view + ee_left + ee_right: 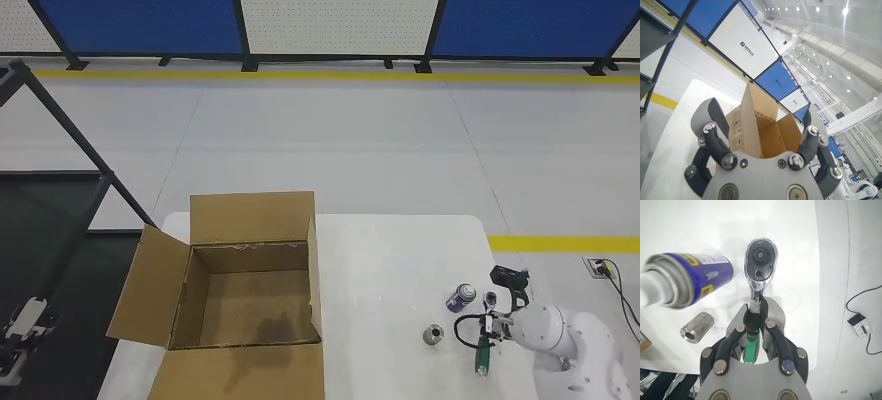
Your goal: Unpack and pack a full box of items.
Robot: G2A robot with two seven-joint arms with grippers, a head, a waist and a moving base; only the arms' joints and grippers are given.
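The ratchet (761,262) is being gripped by the right claw (755,311), the left claw (762,109) being held wide; can (702,275) and socket (696,327) are best being avoided.

White table (400,270), blue and white partition panels (340,25) behind it, yellow floor line (560,243), black metal rack (45,250) beside table, power adapter (860,326) with cable on floor.
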